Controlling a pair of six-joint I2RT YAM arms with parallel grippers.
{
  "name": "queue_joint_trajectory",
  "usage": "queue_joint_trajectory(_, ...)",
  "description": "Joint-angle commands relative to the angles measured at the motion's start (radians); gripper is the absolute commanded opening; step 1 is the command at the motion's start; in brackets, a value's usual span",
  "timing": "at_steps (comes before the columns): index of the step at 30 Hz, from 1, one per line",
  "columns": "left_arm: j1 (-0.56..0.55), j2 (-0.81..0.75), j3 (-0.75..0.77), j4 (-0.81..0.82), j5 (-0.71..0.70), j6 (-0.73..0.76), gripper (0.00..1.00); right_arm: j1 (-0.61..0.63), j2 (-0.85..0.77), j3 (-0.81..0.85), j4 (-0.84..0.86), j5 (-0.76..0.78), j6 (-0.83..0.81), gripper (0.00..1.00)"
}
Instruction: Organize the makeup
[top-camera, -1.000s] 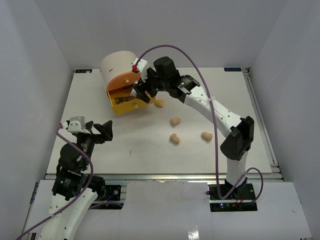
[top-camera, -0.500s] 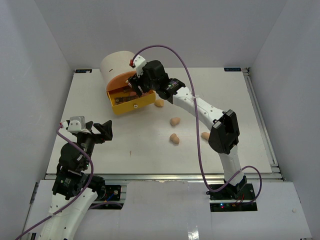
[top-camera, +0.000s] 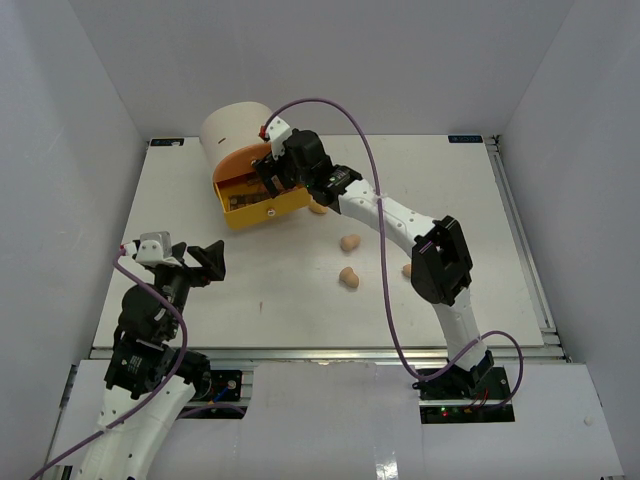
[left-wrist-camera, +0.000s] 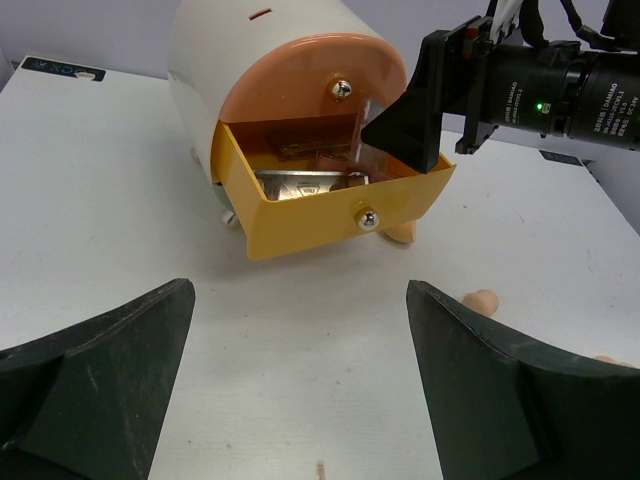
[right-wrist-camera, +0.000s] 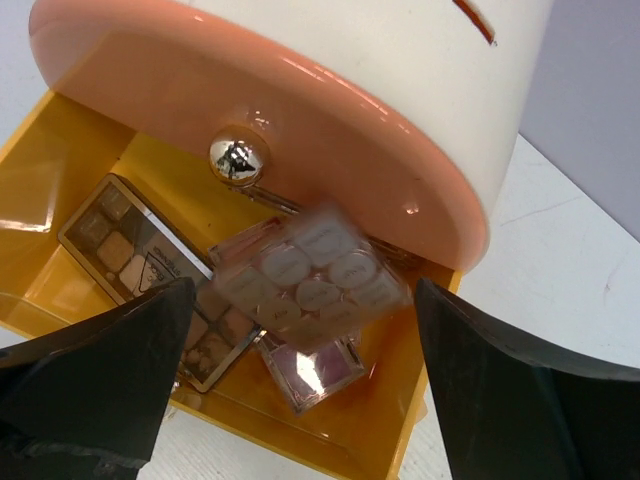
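Observation:
My right gripper (top-camera: 268, 182) hangs open over the pulled-out yellow drawer (top-camera: 262, 208) of the cream drawer unit. In the right wrist view, a pale palette with round pans (right-wrist-camera: 315, 280) shows blurred between my open fingers (right-wrist-camera: 305, 385), free of both, above the drawer. Below it lie a pink palette (right-wrist-camera: 312, 372) and a brown palette (right-wrist-camera: 150, 262). Tan sponges lie on the table: one (top-camera: 318, 207) by the drawer, one (top-camera: 350, 243), one (top-camera: 348, 278), and one (top-camera: 407, 270) partly behind the right arm. My left gripper (top-camera: 205, 262) is open and empty, near the table's left front.
The round cream drawer unit (top-camera: 232, 125) stands at the back left, its orange front (top-camera: 245, 160) above the open yellow drawer (left-wrist-camera: 330, 215). The right arm stretches across the table's middle. White walls enclose the table on three sides.
My right gripper has moved lower over the drawer. The pale palette now shows blurred and loose between its fingers. The left arm has not moved.

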Motion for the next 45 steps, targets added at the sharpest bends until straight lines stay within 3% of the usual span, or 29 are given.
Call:
queue_joint_trajectory(1, 0.005, 0.024, 0.008, 0.005, 0.047, -0.001, 0.98, 0.002, -0.046, -0.017, 0.066, -0.007, -0.005, 0.95)
queue_joint_trajectory(3, 0.005, 0.033, 0.007, 0.01, 0.078, 0.003, 0.98, 0.0, -0.077, -0.037, 0.065, -0.022, -0.007, 0.9)
queue_joint_trajectory(6, 0.005, 0.072, -0.003, 0.035, 0.149, 0.005, 0.98, -0.008, -0.145, -0.08, 0.038, -0.08, -0.046, 0.9)
queue_joint_trajectory(9, 0.005, 0.144, -0.005, 0.054, 0.266, 0.011, 0.98, -0.039, -0.255, -0.164, 0.001, -0.23, -0.113, 0.9)
queue_joint_trajectory(12, 0.004, 0.225, -0.004, 0.066, 0.355, 0.006, 0.98, -0.105, -0.41, -0.319, -0.024, -0.509, -0.201, 0.9)
queue_joint_trajectory(13, 0.005, 0.246, -0.005, 0.082, 0.392, 0.008, 0.98, -0.128, -0.489, -0.406, -0.033, -0.67, -0.226, 0.9)
queue_joint_trajectory(16, 0.004, 0.34, -0.003, 0.111, 0.605, -0.003, 0.98, -0.209, -0.649, -0.598, -0.085, -0.984, -0.347, 0.91)
queue_joint_trajectory(18, 0.004, 0.429, 0.013, 0.131, 0.673, -0.029, 0.86, -0.251, -0.776, -0.708, -0.114, -1.114, -0.447, 0.99)
queue_joint_trajectory(21, -0.004, 0.544, 0.052, 0.132, 0.706, -0.068, 0.63, -0.301, -0.912, -0.946, -0.11, -1.215, -0.528, 0.79)
queue_joint_trajectory(22, -0.016, 0.58, 0.069, 0.127, 0.694, -0.07, 0.62, -0.32, -0.954, -0.997, -0.094, -1.246, -0.54, 0.75)
queue_joint_trajectory(25, -0.141, 0.726, 0.189, 0.052, 0.584, -0.033, 0.48, -0.403, -1.134, -1.182, 0.03, -1.306, -0.506, 0.63)
queue_joint_trajectory(29, -0.256, 0.947, 0.321, -0.054, 0.411, 0.081, 0.43, -0.529, -1.236, -1.333, 0.101, -1.319, -0.511, 0.6)
queue_joint_trajectory(33, -0.275, 1.15, 0.436, -0.117, 0.204, 0.259, 0.4, -0.603, -1.238, -1.355, 0.091, -1.405, -0.543, 0.48)
queue_joint_trajectory(37, -0.274, 1.259, 0.512, -0.119, 0.053, 0.401, 0.41, -0.605, -1.233, -1.342, 0.06, -1.35, -0.564, 0.46)
queue_joint_trajectory(45, -0.263, 1.352, 0.642, -0.082, -0.095, 0.591, 0.45, -0.604, -1.228, -1.336, 0.06, -1.304, -0.552, 0.46)
